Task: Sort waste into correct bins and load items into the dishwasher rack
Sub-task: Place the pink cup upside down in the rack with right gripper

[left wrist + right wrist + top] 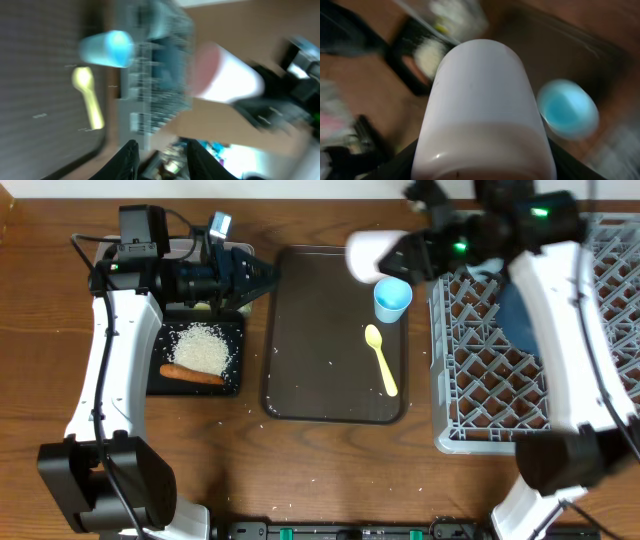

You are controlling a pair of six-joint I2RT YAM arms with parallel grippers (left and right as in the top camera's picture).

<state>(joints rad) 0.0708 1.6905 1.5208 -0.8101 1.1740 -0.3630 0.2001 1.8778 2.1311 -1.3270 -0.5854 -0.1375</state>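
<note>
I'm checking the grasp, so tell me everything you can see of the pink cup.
The pink cup is small, pale pink to near white, smooth and plastic-looking, and blurred in every view but the right wrist's. It lies on its side in the air over the upper right corner of the brown tray in the overhead view, close to the blue cup. The right gripper holds one end between its fingers; nothing else touches it.

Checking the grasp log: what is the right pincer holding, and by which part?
The pink cup, pinched across its sides at the end nearest the wrist.
</note>
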